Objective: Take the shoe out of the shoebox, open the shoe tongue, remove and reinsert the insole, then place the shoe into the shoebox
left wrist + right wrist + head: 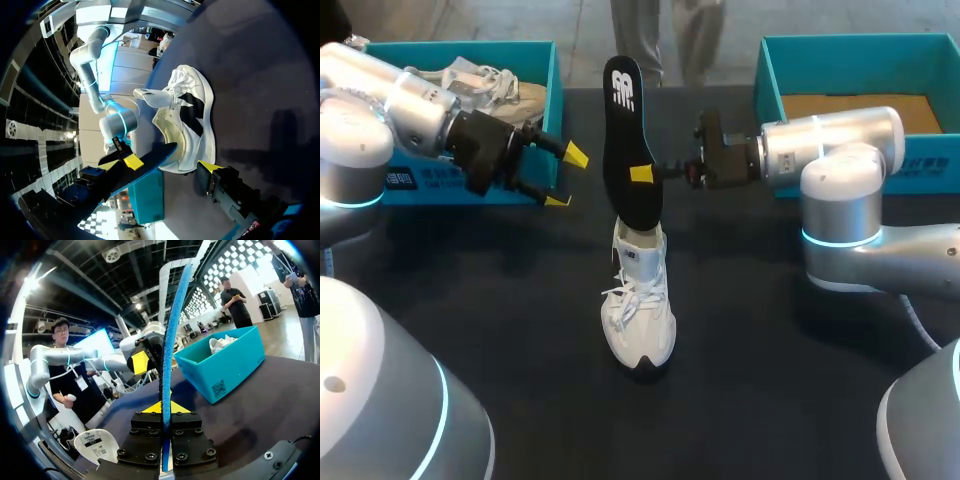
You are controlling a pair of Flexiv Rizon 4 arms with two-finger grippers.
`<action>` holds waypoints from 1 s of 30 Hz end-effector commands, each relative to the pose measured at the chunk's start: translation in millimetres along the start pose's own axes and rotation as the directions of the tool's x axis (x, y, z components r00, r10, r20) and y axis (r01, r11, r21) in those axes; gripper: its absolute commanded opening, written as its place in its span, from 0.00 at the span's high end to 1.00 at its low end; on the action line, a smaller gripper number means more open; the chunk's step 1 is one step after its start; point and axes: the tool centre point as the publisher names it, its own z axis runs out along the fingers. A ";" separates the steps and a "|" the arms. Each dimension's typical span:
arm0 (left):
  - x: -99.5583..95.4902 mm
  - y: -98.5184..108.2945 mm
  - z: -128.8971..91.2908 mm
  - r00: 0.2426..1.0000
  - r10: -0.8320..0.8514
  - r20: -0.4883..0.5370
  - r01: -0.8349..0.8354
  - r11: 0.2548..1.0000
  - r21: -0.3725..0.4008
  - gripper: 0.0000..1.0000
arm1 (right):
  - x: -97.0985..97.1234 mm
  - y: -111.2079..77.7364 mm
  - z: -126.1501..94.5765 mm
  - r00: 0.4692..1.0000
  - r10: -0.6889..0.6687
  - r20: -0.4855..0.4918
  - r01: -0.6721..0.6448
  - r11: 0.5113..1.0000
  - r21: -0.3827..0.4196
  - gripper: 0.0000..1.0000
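Shoe (638, 320) nearest, standing on its sole on the table (770, 380), toe toward the robot, laces slack, nothing bracing it. Just behind and above, insole (628, 140) on end, dark face forward, lower end down at the shoe's collar, upper end high in the air. Right hand (642, 173) pinched narrow on the insole about halfway up, a finger flat against each face in the right wrist view. Left hand (566, 177) spread wide and empty, beside the insole, apart from shoe and insole alike. Hard to tell whether pulling out or feeding back in; same advice either way. Keep the insole in line with the shoe's length, with no twist at the collar. Bring the left hand down to steady the heel or hold the tongue forward, an unbraced shoe being likely to tip or lift with the insole. Travel slowly along the insole's own axis, without folding it at the grip. Farther back, blue shoebox (555, 80) by the left arm with another shoe (490, 85) inside, and second shoebox (765, 90) by the right arm, either one a candidate for the final placing.
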 end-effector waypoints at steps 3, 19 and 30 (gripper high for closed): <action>0.2 3.3 5.4 1.000 0.004 0.006 -0.004 1.000 0.004 0.00 | -2.7 -10.9 -1.3 1.000 0.007 0.007 -0.007 1.000 -0.002 1.00; 0.5 4.7 9.0 1.000 0.002 0.011 -0.002 1.000 0.009 0.00 | 1.8 -22.4 3.2 0.999 0.052 -0.002 -0.053 0.998 -0.033 1.00; -0.1 7.3 11.7 1.000 0.002 0.013 -0.002 1.000 0.018 0.00 | 2.2 -33.0 5.4 0.995 0.098 -0.009 -0.098 0.994 -0.053 1.00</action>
